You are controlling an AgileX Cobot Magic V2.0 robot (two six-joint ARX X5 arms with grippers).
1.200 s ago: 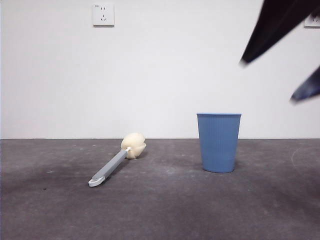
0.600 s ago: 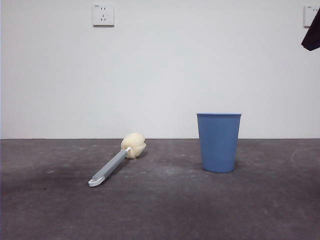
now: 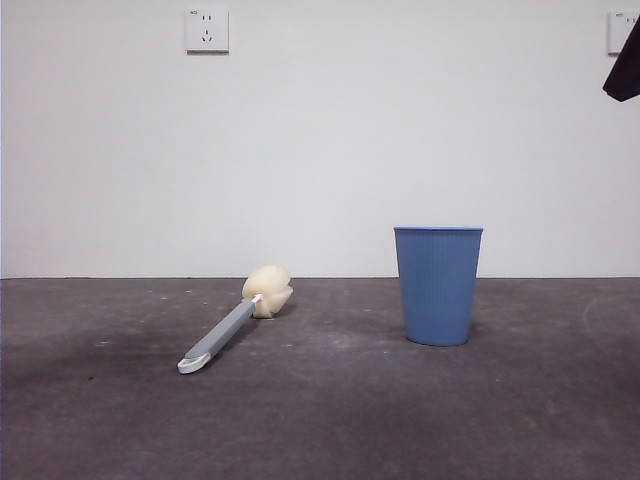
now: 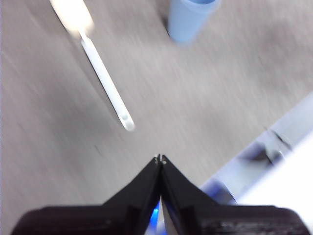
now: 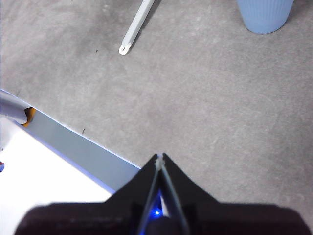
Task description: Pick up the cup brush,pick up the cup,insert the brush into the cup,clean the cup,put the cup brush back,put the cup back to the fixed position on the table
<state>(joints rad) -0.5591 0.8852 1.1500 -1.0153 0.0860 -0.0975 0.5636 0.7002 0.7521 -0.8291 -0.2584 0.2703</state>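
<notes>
The cup brush (image 3: 235, 325) lies flat on the table (image 3: 320, 420), its cream sponge head toward the wall and its white tip toward the camera. It also shows in the left wrist view (image 4: 105, 83) and its handle in the right wrist view (image 5: 137, 27). The light blue cup (image 3: 437, 285) stands upright to the right of it; it also shows in the left wrist view (image 4: 188, 19) and the right wrist view (image 5: 266, 14). My left gripper (image 4: 160, 159) is shut and empty, high above the table. My right gripper (image 5: 160, 156) is shut and empty, also high and away from both things.
A black arm tip (image 3: 625, 65) shows at the top right corner of the front view. The table's near edge and a pale frame (image 5: 63, 147) show in both wrist views. Two wall sockets (image 3: 206, 30) are on the white wall.
The dark arm that hung over the right side one second ago has pulled up and out to the top right corner. The brush and the cup have not moved.
</notes>
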